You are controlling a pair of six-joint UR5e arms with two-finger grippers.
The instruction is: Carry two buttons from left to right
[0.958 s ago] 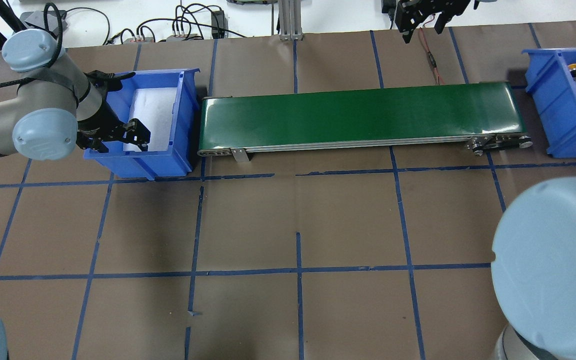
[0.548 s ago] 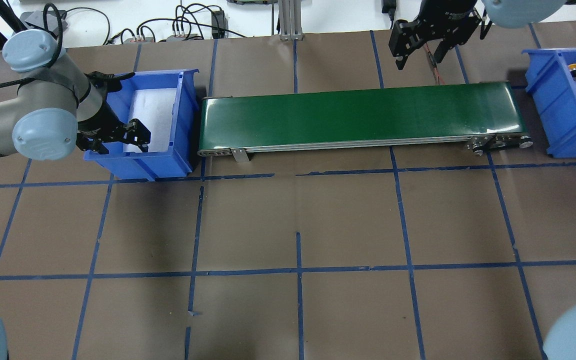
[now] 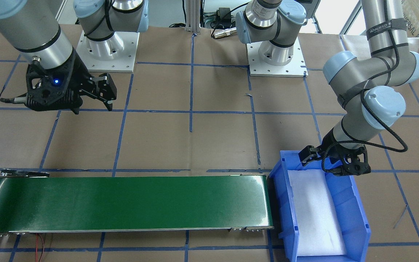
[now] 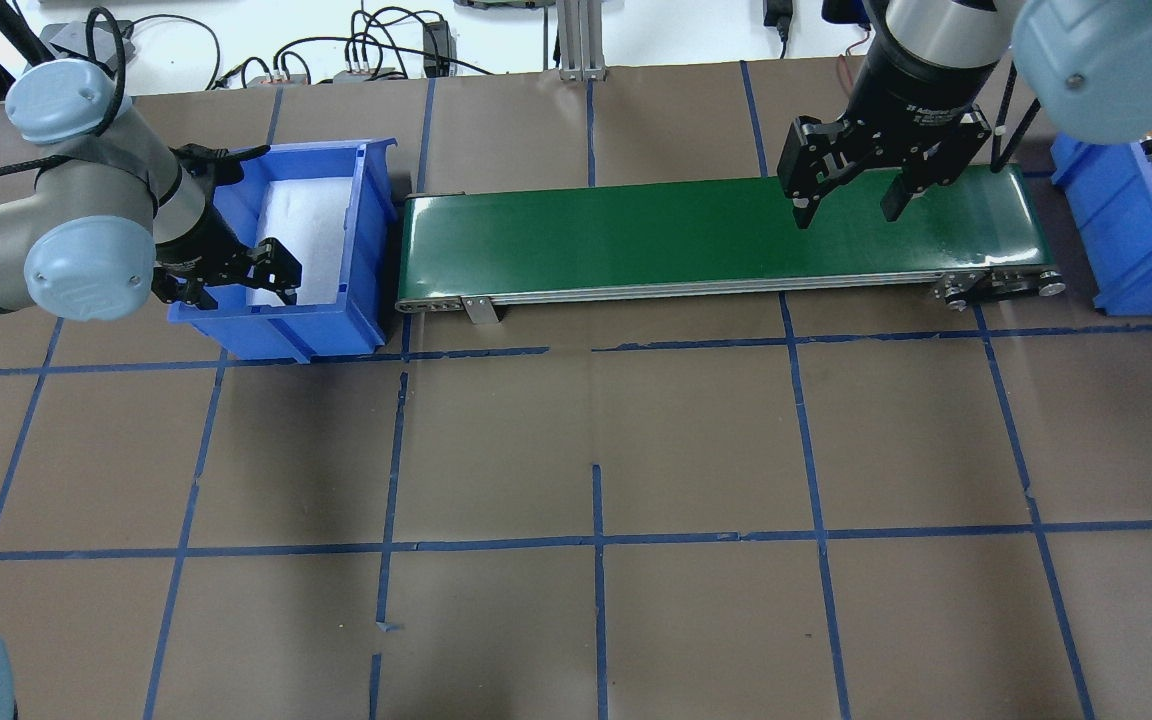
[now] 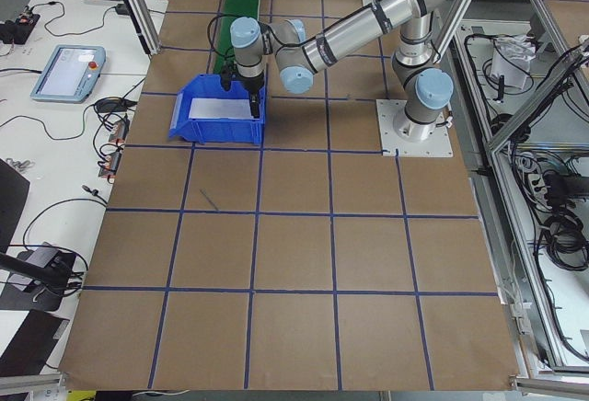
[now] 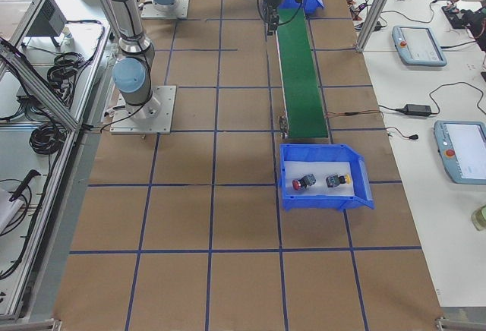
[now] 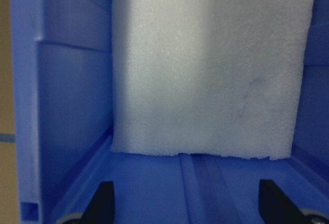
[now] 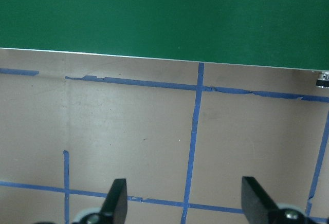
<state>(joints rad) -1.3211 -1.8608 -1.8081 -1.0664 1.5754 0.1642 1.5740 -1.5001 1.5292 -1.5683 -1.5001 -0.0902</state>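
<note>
The red-capped button [image 6: 301, 183] and the yellow-capped button [image 6: 335, 181] lie on white foam in the right blue bin [image 6: 319, 203], which also shows in the overhead view [image 4: 1101, 205]. My right gripper [image 4: 848, 207] is open and empty, hanging over the table beside the right part of the green conveyor belt [image 4: 636, 235]. Its wrist view shows open fingers [image 8: 117, 199] above brown table beside the belt [image 8: 164, 13]. My left gripper [image 4: 236, 285] is open and empty, low over the near end of the left blue bin [image 4: 336, 322]. That bin holds only white foam [image 7: 211, 64].
The conveyor runs between the two bins. Cables and a metal post [image 4: 576, 40] sit along the back edge. The brown table [image 4: 596, 450] carries a blue tape grid. Both robot bases [image 3: 276, 54] stand behind it.
My right arm swung in from the table's back edge, bringing its open gripper over the table beside the belt's right part. My left arm and gripper have not moved.
</note>
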